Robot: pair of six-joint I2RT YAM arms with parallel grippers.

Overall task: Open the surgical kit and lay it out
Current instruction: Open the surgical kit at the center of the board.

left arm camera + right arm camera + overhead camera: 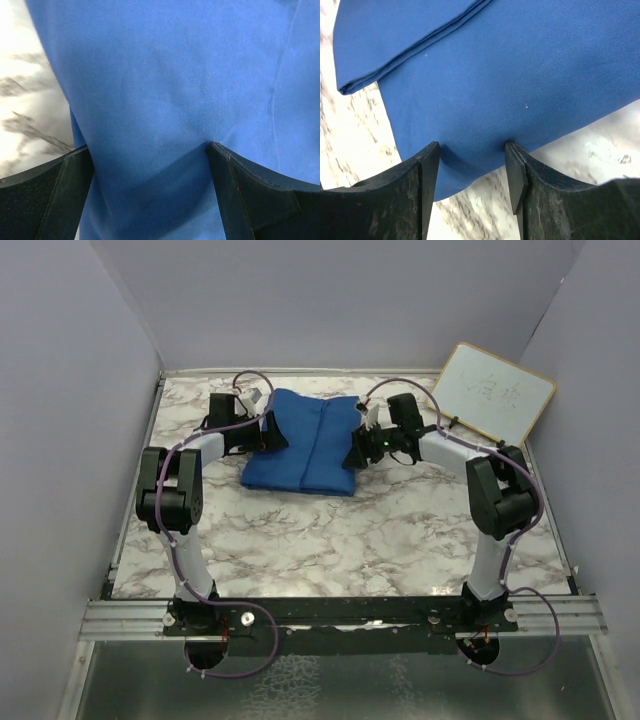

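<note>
The surgical kit (pixel 305 445) lies wrapped in its royal-blue cloth at the middle back of the marble table; the wrap hides whatever is inside. My left gripper (pixel 268 430) is at the wrap's left side. In the left wrist view its fingers (pixel 235 185) stand wide apart and press on the blue cloth (pixel 175 75), which fills the gap of the left gripper (pixel 147 147). My right gripper (pixel 355 445) is at the wrap's right edge. Seen from the right wrist, the right gripper (pixel 472 145) is open, its tips on the cloth's lower edge (pixel 520 65), with bare marble showing between them.
A wood-framed whiteboard (pixel 495 392) leans against the right wall at the back right. Grey walls enclose the marble table (pixel 330 530) on the left, back and right. A folded flap of cloth (pixel 405 35) overlaps the wrap in the right wrist view.
</note>
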